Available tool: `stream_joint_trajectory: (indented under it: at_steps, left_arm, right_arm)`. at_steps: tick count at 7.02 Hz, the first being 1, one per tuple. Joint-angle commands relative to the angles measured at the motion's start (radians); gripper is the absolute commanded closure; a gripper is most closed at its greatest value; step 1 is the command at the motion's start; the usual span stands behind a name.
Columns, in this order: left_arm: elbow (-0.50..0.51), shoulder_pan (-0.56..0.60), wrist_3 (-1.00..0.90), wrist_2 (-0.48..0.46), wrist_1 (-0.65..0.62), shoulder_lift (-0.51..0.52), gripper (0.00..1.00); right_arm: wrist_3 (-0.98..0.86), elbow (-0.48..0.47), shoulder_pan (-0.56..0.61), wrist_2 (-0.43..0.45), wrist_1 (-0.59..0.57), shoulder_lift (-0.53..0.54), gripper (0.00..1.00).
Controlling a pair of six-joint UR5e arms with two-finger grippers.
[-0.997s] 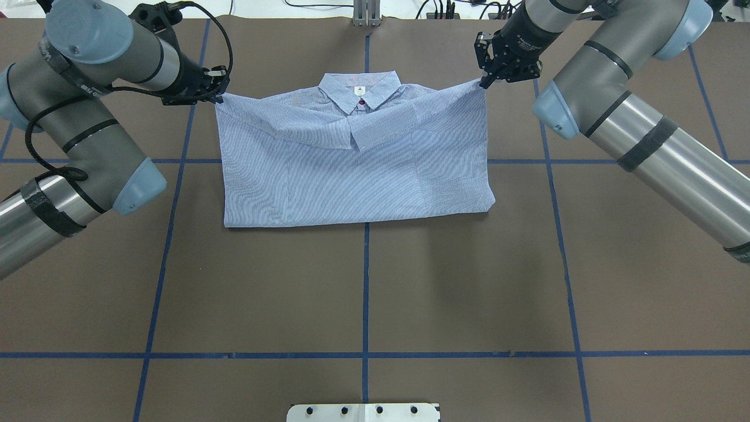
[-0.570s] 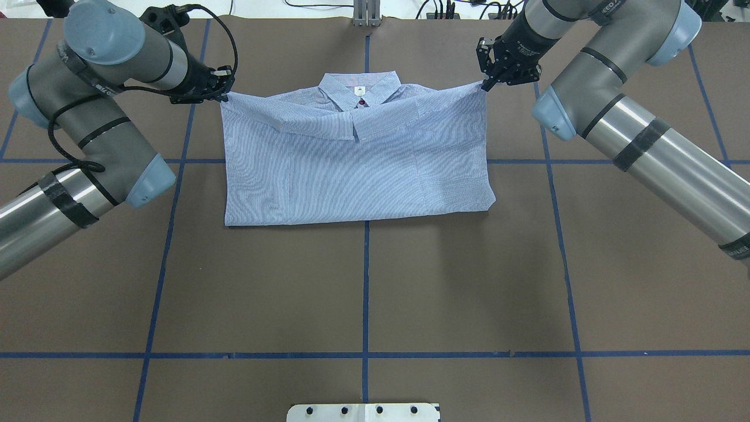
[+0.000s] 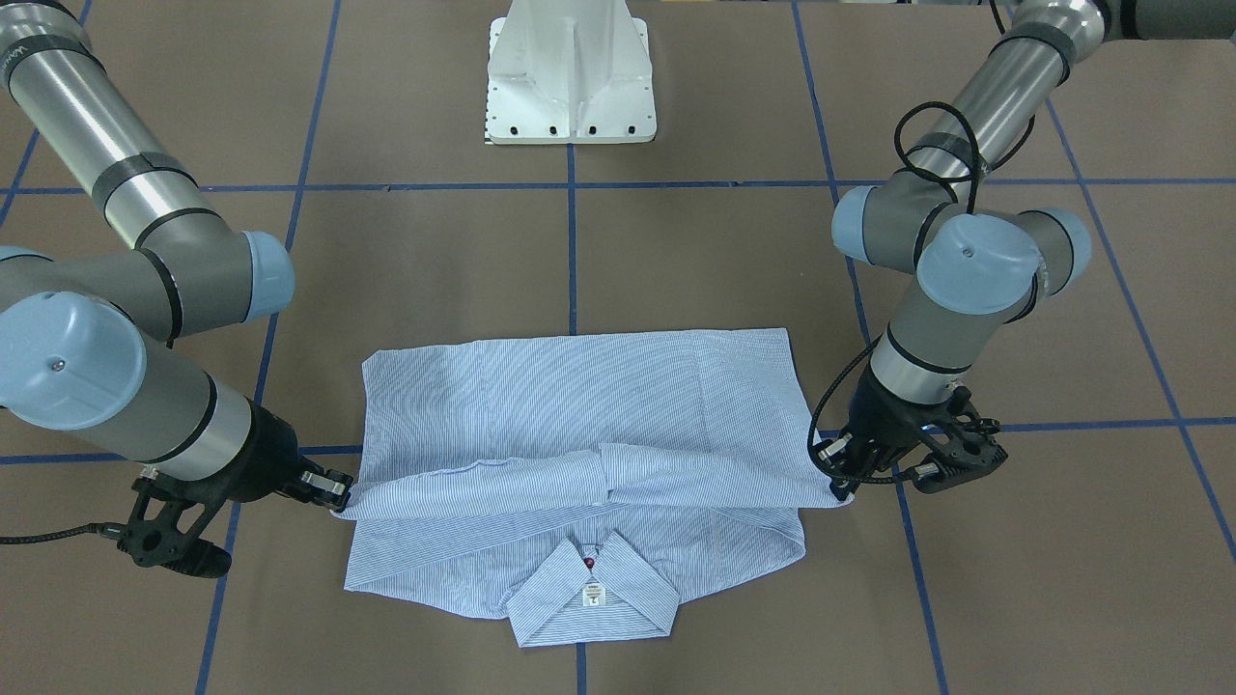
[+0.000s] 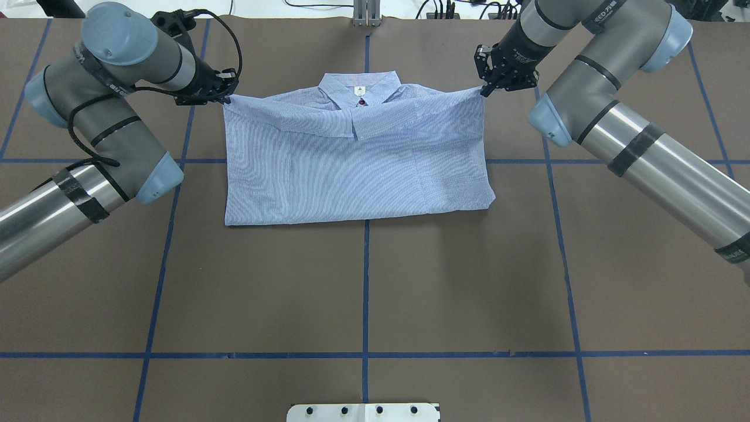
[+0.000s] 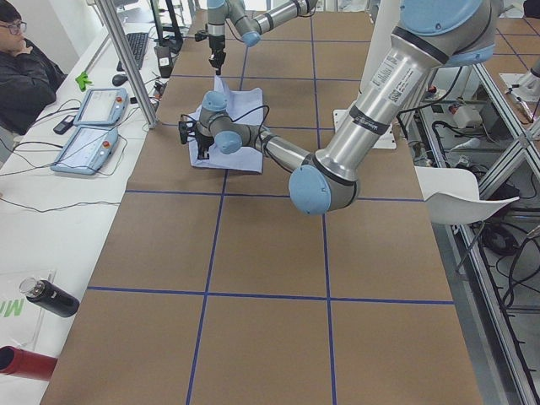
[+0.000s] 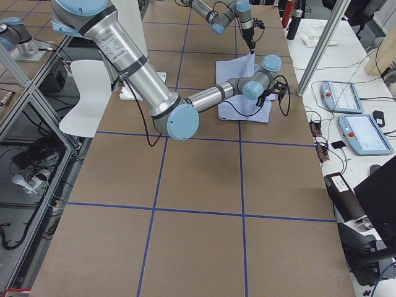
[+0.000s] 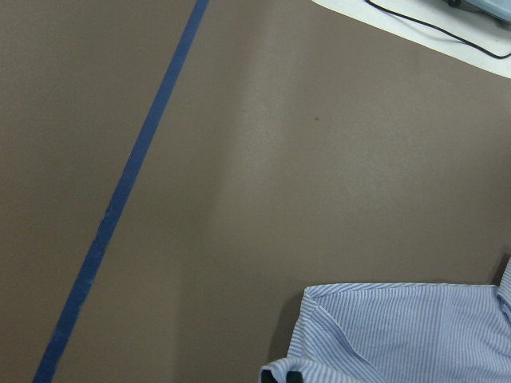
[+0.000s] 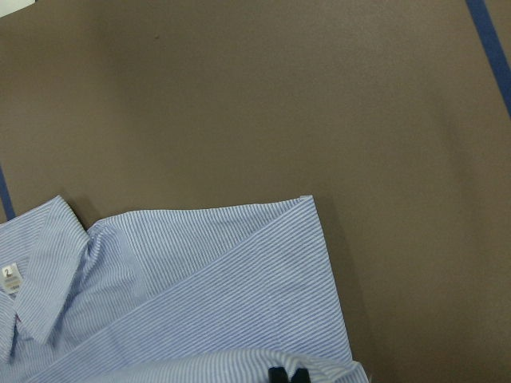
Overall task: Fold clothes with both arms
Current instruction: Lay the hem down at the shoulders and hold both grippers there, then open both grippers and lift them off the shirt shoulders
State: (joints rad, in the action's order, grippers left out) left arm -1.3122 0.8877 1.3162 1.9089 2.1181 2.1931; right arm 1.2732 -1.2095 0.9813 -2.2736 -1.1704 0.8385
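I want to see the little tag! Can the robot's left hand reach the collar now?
Probably, but not right away. The left hand is shut on a corner of the shirt, so it must let go first. The collar lies uncovered nearby with nothing between.

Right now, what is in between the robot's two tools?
The striped shirt. In the overhead view its folded-over layer stretches from the left tool to the right tool, each pinching a corner, with the collar midway between them.
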Motion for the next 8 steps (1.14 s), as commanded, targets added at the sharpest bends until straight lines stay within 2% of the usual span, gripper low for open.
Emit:
stream_joint_trajectory:
  at_steps: [1,4,8]
  left_arm:
    - [0.014,-0.003,0.0,-0.001,0.011,0.01,1.0]
    - [0.054,-0.006,0.0,-0.004,0.011,0.033,1.0]
    - [0.059,-0.015,0.0,-0.004,0.011,0.045,1.0]
  right_arm:
    - [0.0,0.013,-0.006,0.013,0.0,0.004,1.0]
    - [0.0,0.013,-0.006,0.013,0.0,0.019,1.0]
    - [0.0,0.012,-0.006,0.019,0.003,0.013,1.0]
